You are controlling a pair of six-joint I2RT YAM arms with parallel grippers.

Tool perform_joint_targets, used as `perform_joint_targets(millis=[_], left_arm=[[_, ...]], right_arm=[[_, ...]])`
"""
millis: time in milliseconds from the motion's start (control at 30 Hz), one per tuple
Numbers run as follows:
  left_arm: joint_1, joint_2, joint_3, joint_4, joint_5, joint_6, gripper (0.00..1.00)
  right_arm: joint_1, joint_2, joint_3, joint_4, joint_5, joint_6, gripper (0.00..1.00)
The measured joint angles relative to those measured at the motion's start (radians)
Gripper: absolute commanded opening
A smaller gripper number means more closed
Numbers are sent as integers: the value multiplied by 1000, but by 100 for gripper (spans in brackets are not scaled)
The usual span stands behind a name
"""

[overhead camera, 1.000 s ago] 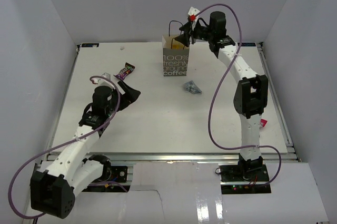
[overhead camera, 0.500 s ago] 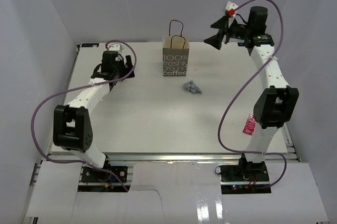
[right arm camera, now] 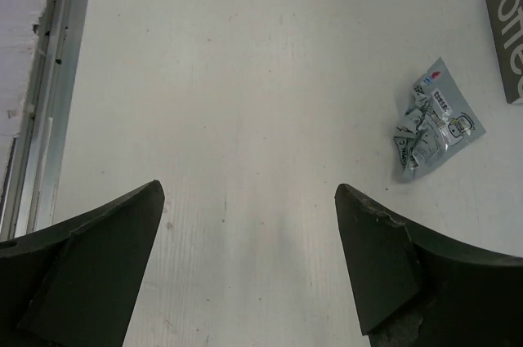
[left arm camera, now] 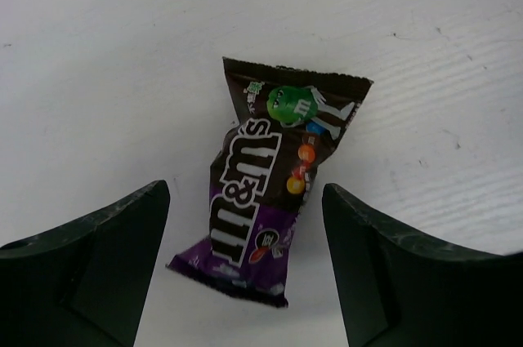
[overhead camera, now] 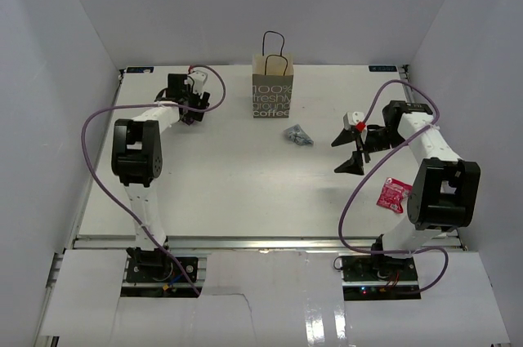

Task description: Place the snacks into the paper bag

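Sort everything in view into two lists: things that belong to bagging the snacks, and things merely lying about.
Belongs to the job: paper bag, purple packet, silvery packet, red packet.
Just there: table, metal edge rail, white walls.

Bright, even light falls from overhead; shadows on the table [overhead camera: 245,192] are faint and soft. Glare streaks the glossy panel [overhead camera: 270,298] at the overhead view's bottom centre. Focus is crisp throughout.
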Motion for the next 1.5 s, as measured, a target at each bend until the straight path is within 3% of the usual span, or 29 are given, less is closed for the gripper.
perform_joint_targets(millis=[200, 300, 333, 433, 500, 733, 833, 933, 1200, 1500], left_arm=[[0, 74, 35, 34, 55, 1, 71], [0, 77, 35, 35, 85, -7, 54], [0, 79, 35, 36, 94, -13, 42], [0, 79, 35, 40, 116, -27, 24], [0, 72, 32, 52, 130, -38, 18], [-1, -64, -112, 90, 302, -177, 15], [-10, -185, -199, 178, 422, -285, 14], [-43, -281, -192, 277, 514, -353, 14], [-161, -290, 21, 456, 634, -441, 18], [-220, 39, 393, 586, 635, -607, 19]], right_arm=[[-5, -21, -14, -47, -21, -40, 90], [-5, -17, -6, -58, -26, -40, 90], [-4, -13, 1, -61, -28, -40, 89], [-5, 7, 19, -61, -36, -36, 89], [-5, 19, 23, -61, -43, -32, 88], [-5, 39, 29, -62, -60, -13, 88], [-5, 52, 43, -62, -70, -9, 88], [-5, 60, 54, -61, -75, -5, 88], [-3, 60, 56, -61, -80, 4, 87], [-3, 45, 24, -60, -90, 5, 87]])
